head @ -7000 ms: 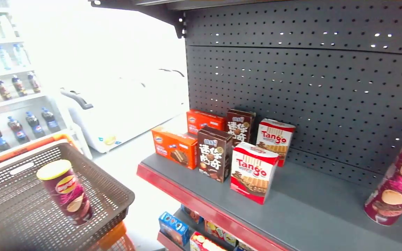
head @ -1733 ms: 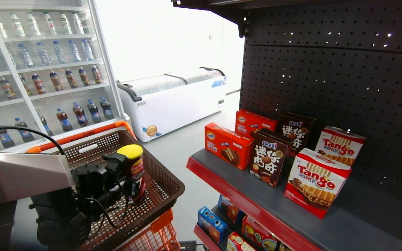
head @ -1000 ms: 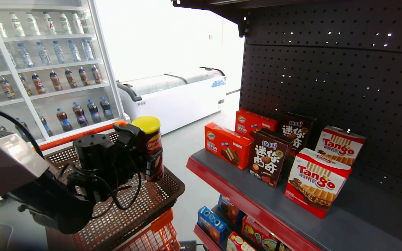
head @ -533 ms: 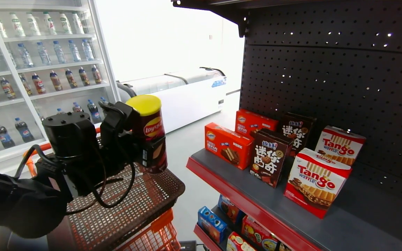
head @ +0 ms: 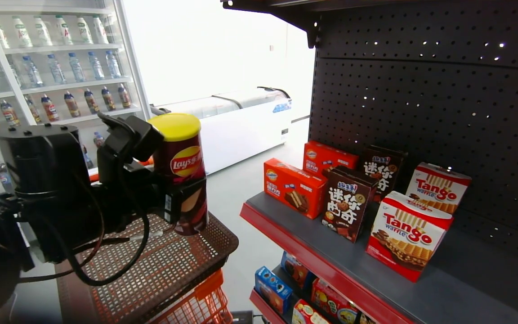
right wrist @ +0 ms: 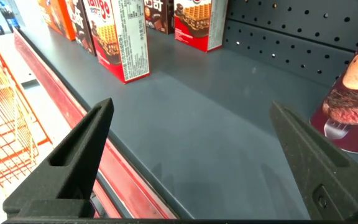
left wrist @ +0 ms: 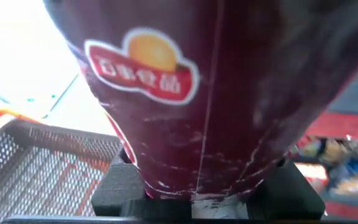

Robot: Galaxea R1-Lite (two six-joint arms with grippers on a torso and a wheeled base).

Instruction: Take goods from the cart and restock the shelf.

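Head view: the left gripper (head: 165, 176) clamps the can (head: 183, 158) upright above the basket (head: 223, 239), which is partly hidden by the arm. The right gripper (right wrist: 191, 163) gapes wide over the shelf (right wrist: 216, 115). A second can (right wrist: 352, 107) is cut off; boxes (right wrist: 127, 45) stand farther along.

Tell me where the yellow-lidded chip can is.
Head view, left side: the chip can is held upright in the left gripper, above the brown basket.

Can (head: 181, 173) above basket (head: 169, 270), left of shelf (head: 443, 292)
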